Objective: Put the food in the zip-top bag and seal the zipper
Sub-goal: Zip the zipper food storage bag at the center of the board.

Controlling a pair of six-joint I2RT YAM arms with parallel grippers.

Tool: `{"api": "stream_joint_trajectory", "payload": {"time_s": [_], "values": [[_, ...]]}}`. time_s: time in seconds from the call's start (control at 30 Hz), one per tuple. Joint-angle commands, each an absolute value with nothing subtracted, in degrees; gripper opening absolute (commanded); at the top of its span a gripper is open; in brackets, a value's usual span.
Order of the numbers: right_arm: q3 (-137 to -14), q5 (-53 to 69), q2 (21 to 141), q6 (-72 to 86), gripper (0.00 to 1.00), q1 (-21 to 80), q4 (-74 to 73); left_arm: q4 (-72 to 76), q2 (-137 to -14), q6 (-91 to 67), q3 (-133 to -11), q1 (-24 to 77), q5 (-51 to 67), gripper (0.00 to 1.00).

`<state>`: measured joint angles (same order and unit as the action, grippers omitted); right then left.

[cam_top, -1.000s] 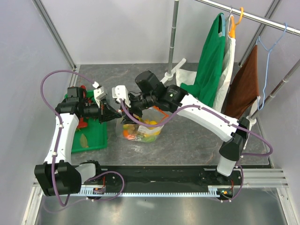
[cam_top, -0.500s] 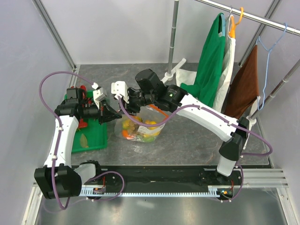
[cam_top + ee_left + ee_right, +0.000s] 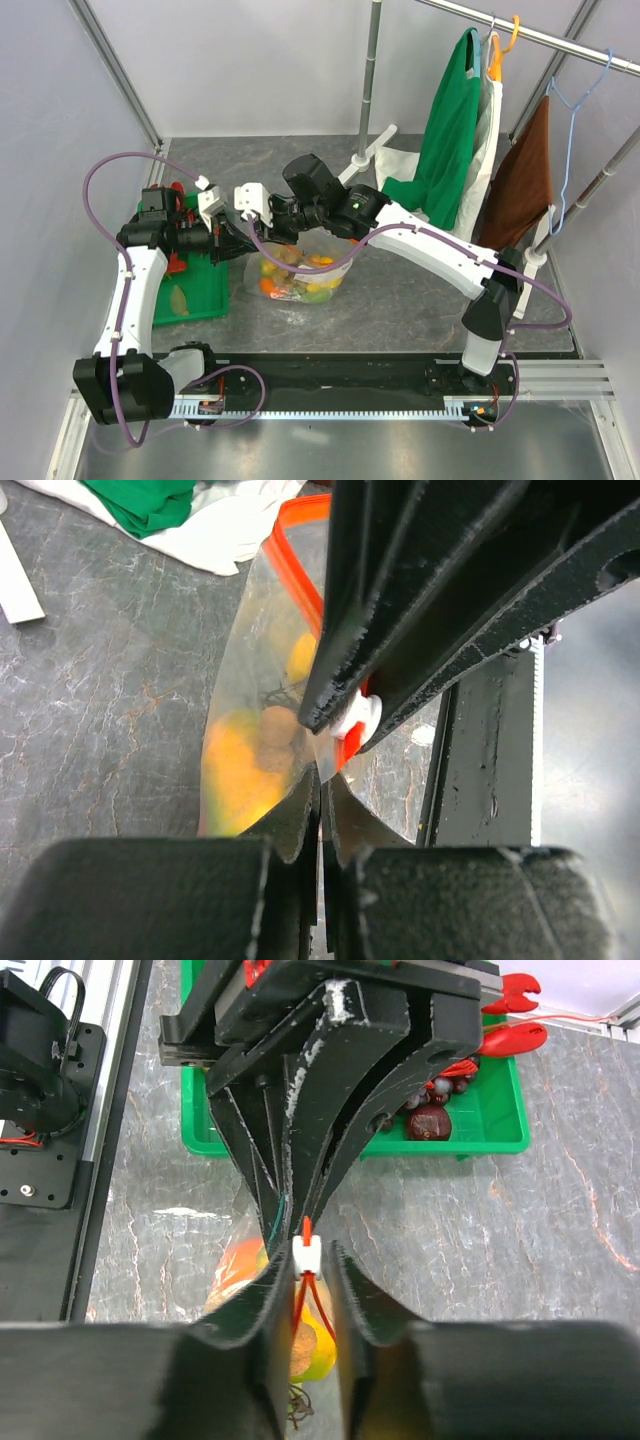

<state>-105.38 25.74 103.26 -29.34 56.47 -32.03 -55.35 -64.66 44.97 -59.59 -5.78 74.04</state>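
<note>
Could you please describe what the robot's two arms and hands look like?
Both arms have white shell links, black joints and black bases. The left arm and right arm each carry a looping purple cable. The left hand and right hand have black, curved, tapering fingers with finely toothed edges.

We see the zip-top bag as clear, glossy, crinkled plastic, its zipper smooth red-orange plastic. The fingers of the left gripper look matt black, ridged plastic. The tray is glossy green plastic; the table reads to us as matt, veined grey stone.
</note>
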Motion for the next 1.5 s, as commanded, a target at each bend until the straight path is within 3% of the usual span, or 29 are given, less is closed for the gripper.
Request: {"api": "stream_joint_trajectory", "payload": {"time_s": [0.0,0.1,0.2,1.47], "values": [[-104.68,25.75,102.31,-30.85,0.16,56.69,-31.46,-52.30,-64.07,41.49,-59.59,-6.68,77.26,0.02],[-103.89,24.96,101.52,-31.46,0.06,56.69,-32.34,-49.50,-63.55,38.94,-59.07,-7.90,77.69,0.02],[-103.10,23.65,100.99,-32.17,0.02,56.51,-33.92,-47.12,-62.58,36.22,-58.36,-9.40,77.87,0.02],[-94.05,24.35,91.41,-34.19,0.01,44.13,-45.43,-44.21,-59.59,33.31,-57.57,-13.36,79.89,0.02]]}}
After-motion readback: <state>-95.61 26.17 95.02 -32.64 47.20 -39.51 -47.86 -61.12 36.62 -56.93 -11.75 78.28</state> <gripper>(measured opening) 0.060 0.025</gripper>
